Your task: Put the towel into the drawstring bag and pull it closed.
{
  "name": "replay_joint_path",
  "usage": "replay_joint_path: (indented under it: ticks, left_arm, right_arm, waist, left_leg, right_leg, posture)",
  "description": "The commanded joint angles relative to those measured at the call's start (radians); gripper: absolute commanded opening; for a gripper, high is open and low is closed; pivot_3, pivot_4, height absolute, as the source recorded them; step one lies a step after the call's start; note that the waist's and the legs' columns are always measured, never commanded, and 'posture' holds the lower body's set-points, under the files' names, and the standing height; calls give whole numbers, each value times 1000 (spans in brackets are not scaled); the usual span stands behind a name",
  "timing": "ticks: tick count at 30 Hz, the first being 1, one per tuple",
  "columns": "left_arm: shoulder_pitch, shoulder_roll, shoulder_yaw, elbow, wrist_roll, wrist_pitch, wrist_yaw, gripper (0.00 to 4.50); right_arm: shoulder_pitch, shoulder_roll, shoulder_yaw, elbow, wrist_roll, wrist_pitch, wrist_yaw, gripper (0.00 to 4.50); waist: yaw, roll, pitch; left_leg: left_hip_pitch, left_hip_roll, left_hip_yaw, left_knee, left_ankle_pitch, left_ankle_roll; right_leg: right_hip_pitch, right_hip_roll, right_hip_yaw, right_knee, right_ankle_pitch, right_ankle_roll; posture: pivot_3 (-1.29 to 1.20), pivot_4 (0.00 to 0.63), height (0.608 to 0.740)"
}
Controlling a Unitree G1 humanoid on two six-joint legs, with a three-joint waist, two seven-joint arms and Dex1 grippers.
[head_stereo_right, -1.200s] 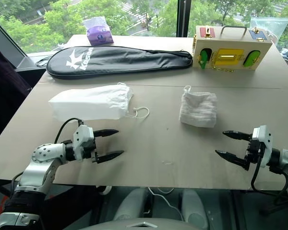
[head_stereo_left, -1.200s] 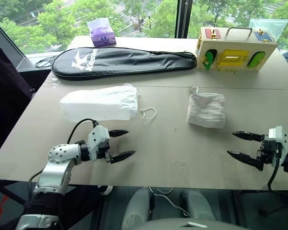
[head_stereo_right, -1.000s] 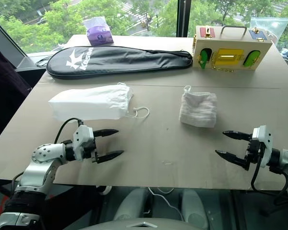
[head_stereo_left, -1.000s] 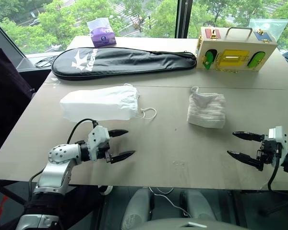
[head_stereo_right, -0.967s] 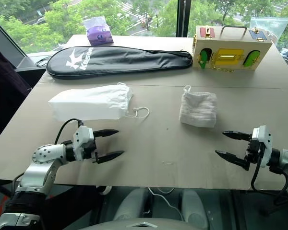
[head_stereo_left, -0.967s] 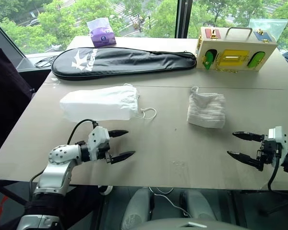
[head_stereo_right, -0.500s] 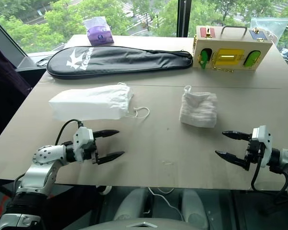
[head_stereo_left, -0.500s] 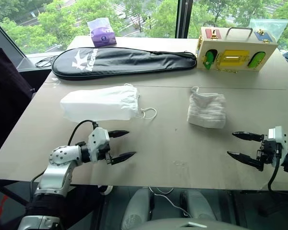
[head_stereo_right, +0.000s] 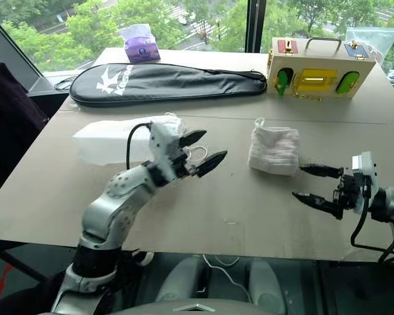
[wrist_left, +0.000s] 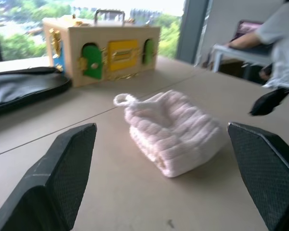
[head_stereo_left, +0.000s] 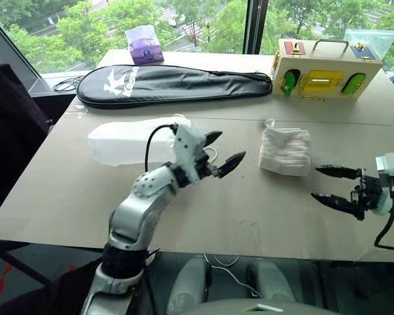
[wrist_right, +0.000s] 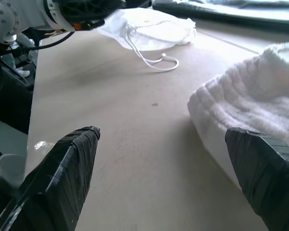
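Both hands are released: left hand mid-frame beside the drawstring bag, right hand below the towel.

Folded ribbed off-white towel flat on table, smooth white drawstring bag lying well apart, cords loose

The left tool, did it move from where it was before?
Yes. The left tool has swung up from the near table edge toward the middle, now between the drawstring bag and the towel, its fingers open.
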Motion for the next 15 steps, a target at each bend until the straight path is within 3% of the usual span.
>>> replay_joint_path:
  ticks: [1, 4, 8, 15]
  left_arm:
    - [-78, 8, -57, -14, 168, 81, 143, 4500]
    - [-127, 15, -81, 16, 245, 124, 187, 4500]
    - [-161, -65, 16, 47, 286, 171, 326, 4500]
    - [-131, -114, -15, 50, 433, 269, 461, 4500]
  right_arm:
    - [-17, -17, -32, -9, 4, -3, -4, 4458]
    - [-25, -18, -30, -1, -2, -6, 0, 4458]
    - [-47, -18, -27, 12, -7, -9, 7, 4458]
    - [-157, 2, -3, 47, -25, -33, 5, 4458]
  waist:
    - [1, 0, 0]
    - [1, 0, 1]
    - [1, -1, 1]
    - [3, -1, 2]
  left_leg:
    - [0, 0, 0, 0, 0, 0]
    - [0, 0, 0, 1, 0, 0]
    - [0, 0, 1, 2, 0, 0]
    - [0, 0, 0, 2, 0, 0]
  right_leg:
    - [0, 1, 0, 1, 0, 0]
    - [0, 1, -1, 1, 0, 0]
    - [0, 1, -1, 1, 0, 0]
    - [0, 0, -1, 2, 0, 0]
  posture:
    - [0, 150, 740]
    - [0, 150, 740]
    - [0, 150, 740]
    - [0, 150, 740]
